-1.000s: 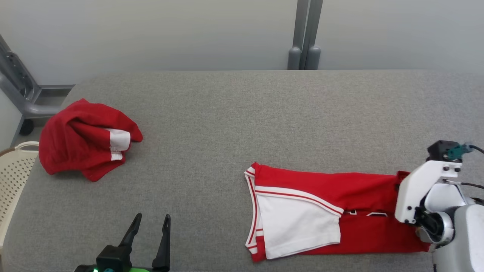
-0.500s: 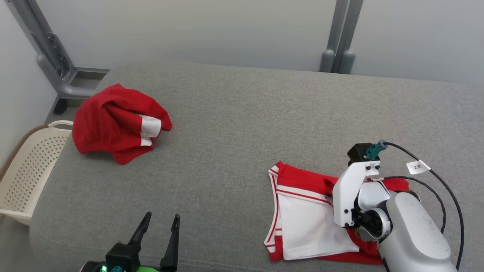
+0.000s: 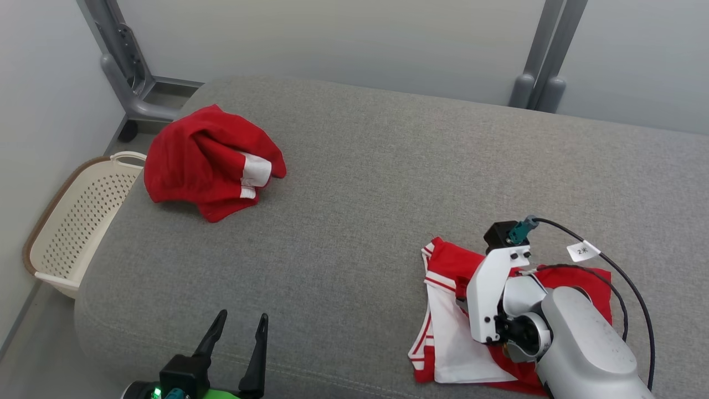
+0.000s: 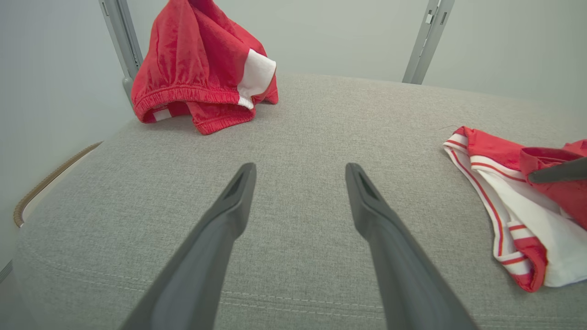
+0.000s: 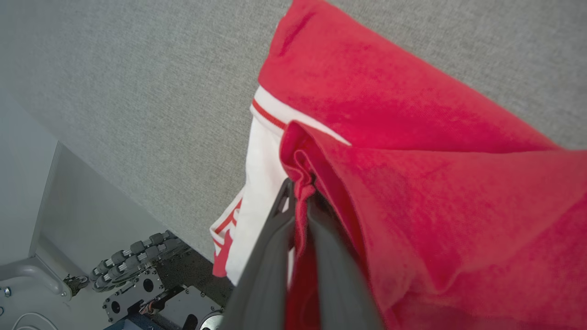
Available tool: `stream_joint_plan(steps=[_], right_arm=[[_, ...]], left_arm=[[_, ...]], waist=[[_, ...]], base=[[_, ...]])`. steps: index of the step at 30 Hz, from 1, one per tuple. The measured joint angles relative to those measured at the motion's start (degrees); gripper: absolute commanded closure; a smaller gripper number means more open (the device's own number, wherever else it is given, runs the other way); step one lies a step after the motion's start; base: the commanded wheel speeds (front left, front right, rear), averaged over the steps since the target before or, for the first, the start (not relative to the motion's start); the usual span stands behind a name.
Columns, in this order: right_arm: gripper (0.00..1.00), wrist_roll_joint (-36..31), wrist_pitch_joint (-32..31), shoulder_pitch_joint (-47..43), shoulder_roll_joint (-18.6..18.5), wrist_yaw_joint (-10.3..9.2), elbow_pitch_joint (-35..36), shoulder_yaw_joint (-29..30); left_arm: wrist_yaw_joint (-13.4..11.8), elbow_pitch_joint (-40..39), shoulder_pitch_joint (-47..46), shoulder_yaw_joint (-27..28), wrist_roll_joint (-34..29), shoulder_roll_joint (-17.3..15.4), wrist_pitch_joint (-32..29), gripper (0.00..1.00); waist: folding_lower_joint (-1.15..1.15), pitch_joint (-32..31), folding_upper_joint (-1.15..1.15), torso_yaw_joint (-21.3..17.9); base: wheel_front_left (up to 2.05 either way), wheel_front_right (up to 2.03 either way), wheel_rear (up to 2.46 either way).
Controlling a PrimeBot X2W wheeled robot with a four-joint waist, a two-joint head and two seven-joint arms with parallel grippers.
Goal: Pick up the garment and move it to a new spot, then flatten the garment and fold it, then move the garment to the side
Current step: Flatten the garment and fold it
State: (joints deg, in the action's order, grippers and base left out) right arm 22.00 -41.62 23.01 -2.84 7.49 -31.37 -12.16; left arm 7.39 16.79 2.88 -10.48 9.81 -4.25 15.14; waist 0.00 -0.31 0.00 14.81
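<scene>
Couch (image 3: 360, 183): garment (image 5: 390, 105) within right gripper (image 5: 300, 188)

The couch (image 3: 376, 166) wears coarse grey woven cloth, matt. The garment (image 3: 451, 343) is soft red-and-white knit. The basket (image 3: 72, 221) looks like perforated cream plastic; the left end effector (image 3: 242, 316) is smooth, matt, dark.

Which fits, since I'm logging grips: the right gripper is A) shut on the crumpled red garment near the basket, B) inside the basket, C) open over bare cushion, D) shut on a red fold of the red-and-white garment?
D: in the right wrist view the right gripper is pinched shut on a bunched red edge of the red-and-white garment.
</scene>
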Motion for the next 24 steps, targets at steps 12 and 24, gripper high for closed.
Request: stream_joint_plan(steps=[12,24], right_arm=[[0.00,3.4,2.2,0.8,0.1,0.01,0.6,-0.3],[0.00,0.4,1.4,-2.2,-0.6,0.00,13.8,9.7]], left_arm=[[0.0,0.2,0.0,0.8,0.1,0.1,0.0,0.00],[0.0,-0.1,0.7,2.0,-0.3,0.4,0.0,0.00]], waist=[[0.00,-0.2,0.00,-0.6],[0.00,-1.8,0.00,-3.7]], base=[[0.00,0.00,0.00],[0.00,0.00,0.00]])
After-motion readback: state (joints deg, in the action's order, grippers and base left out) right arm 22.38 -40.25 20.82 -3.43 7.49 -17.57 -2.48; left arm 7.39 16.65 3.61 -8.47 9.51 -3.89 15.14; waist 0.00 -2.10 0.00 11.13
